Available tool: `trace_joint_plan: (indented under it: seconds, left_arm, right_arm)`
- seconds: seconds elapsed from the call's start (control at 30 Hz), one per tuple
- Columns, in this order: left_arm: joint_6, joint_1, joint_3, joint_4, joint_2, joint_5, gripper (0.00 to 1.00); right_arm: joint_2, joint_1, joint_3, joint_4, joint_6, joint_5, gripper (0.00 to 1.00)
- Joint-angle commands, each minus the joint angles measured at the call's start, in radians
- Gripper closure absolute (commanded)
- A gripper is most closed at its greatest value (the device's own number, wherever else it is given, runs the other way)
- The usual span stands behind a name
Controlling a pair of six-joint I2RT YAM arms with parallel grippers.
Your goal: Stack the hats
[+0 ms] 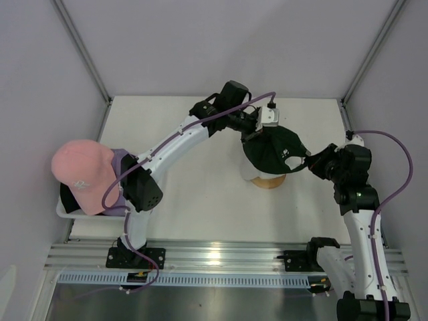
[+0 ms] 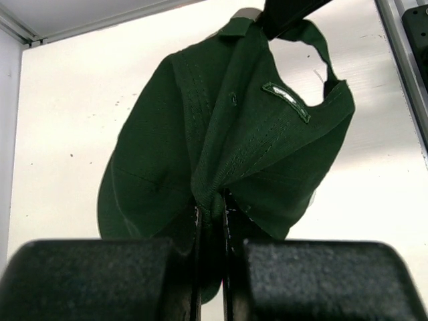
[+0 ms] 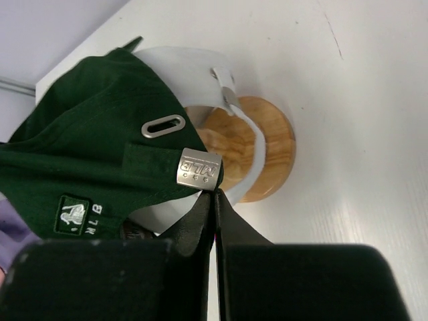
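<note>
A dark green cap (image 1: 274, 150) hangs between both arms over the wooden stand (image 1: 271, 182), right of the bench's (image 1: 200, 221) middle and well in from its far edge. A white cap (image 3: 180, 63) is already seated on the stand.

The left arm's fingers (image 2: 212, 221) are clenched on a bunched fold of the crown, so the cap droops below them with its brim down. The right arm's fingers (image 3: 214, 200) are pinched shut on the rear strap, just under its metal buckle (image 3: 200, 170).

The crown is creased and collapsed. If it goes down like this, it looks likely to land crooked on the white cap and not nest over it. The two grips could also pull against each other, and the thin strap may slip free. A dragging brim might pull the white cap askew or rock the stand.

By the bench's left edge, a pink cap (image 1: 80, 170) sits over a lavender cap (image 1: 120, 160) in a white basket (image 1: 63, 210), well apart from both sets of fingers.
</note>
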Motion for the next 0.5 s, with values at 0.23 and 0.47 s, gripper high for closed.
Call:
trace_joint_plan:
  seconds: [0.23, 0.47]
  left_arm:
    - [-0.081, 0.01, 0.073, 0.036, 0.019, -0.115, 0.86]
    - [-0.308, 0.01, 0.08, 0.002, -0.063, -0.118, 0.79]
  right_arm:
    - [0.09, -0.055, -0.057, 0.083, -0.012, 0.006, 1.0]
    - [0.14, -0.061, 0.013, 0.115, -0.001, -0.034, 1.0]
